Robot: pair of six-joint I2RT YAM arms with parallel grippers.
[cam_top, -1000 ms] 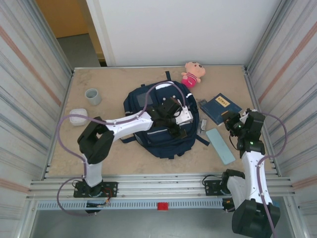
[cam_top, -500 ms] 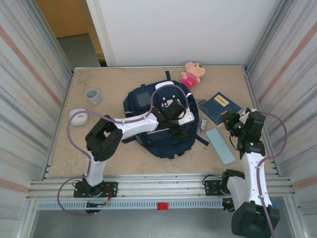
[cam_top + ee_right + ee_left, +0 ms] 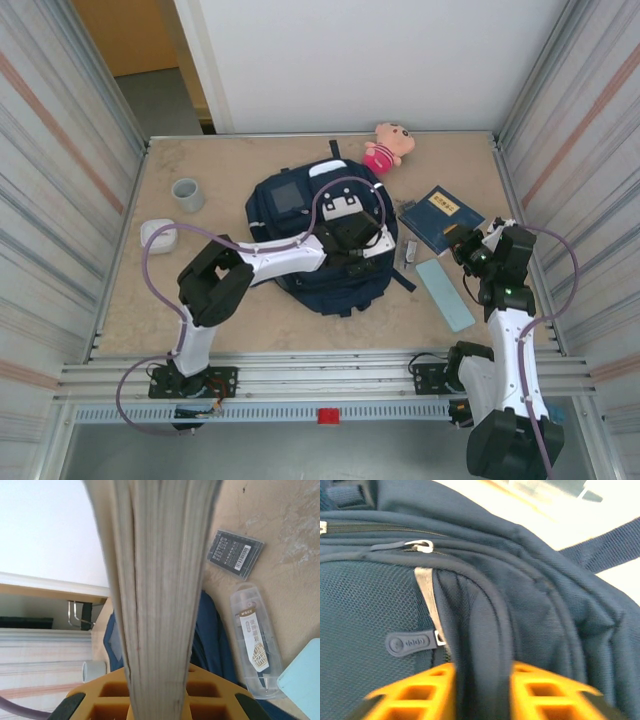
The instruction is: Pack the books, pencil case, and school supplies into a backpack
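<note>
While I sit at the near edge, the room stands around me: a big white wall [image 3: 400, 60] at the back and striped cloth curtains [image 3: 60, 200] on both sides. The table [image 3: 230, 170] is flat, tan and a bit stained.

The backpack [image 3: 300, 200] lies in the middle of it. My left gripper [image 3: 482, 672] pinches a fold of its blue cloth. The book [image 3: 443, 218] is to the right of the backpack, and my right gripper [image 3: 157, 680] is closed on its page edge. The pencil case [image 3: 446, 294] lies just on the near side of the book.

The plush toy [image 3: 388, 146] sits by the back wall. The cup [image 3: 187, 194] and the white box [image 3: 157, 236] are far on the left. The dark gadget [image 3: 235, 555] and the clear piece [image 3: 252, 640] lie between the backpack and the book.
</note>
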